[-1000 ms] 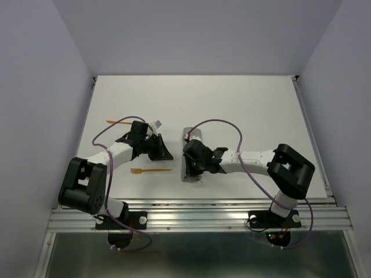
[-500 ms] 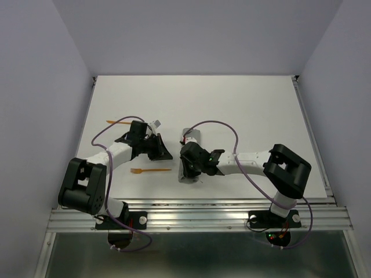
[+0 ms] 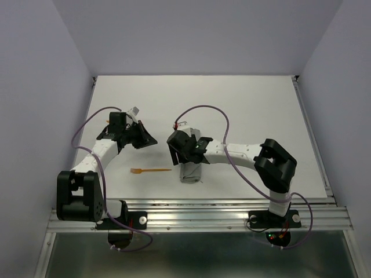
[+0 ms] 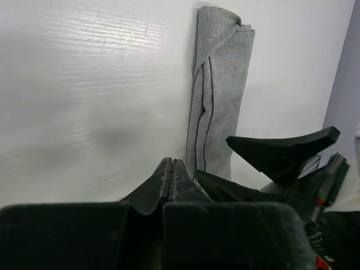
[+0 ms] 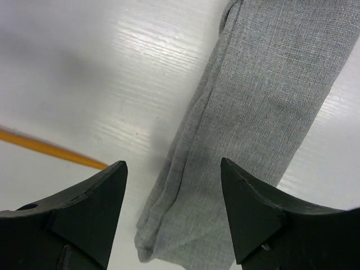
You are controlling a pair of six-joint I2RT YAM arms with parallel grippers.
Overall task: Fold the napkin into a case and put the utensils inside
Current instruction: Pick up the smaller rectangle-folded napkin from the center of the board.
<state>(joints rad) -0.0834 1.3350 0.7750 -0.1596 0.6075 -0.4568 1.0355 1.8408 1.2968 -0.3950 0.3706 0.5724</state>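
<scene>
The grey napkin lies folded into a narrow oblong case (image 3: 191, 172) near the table's front middle; it also shows as the case (image 4: 220, 90) in the left wrist view and fills the right wrist view (image 5: 253, 124). My right gripper (image 3: 177, 152) hovers open over the case's left edge, its fingers (image 5: 90, 202) apart on either side of that edge with nothing held. An orange fork (image 3: 151, 170) lies flat left of the case, and its handle (image 5: 50, 149) shows in the right wrist view. My left gripper (image 3: 146, 139) is shut and empty, left of the right gripper (image 4: 281, 153).
The white table (image 3: 249, 110) ends at a metal rail (image 3: 197, 211) in front, with grey walls on three sides. Purple cables (image 3: 203, 110) loop over both arms.
My right gripper has opened, let go of the case and shifted left and back. The left arm has swung left and back, away from the case.
</scene>
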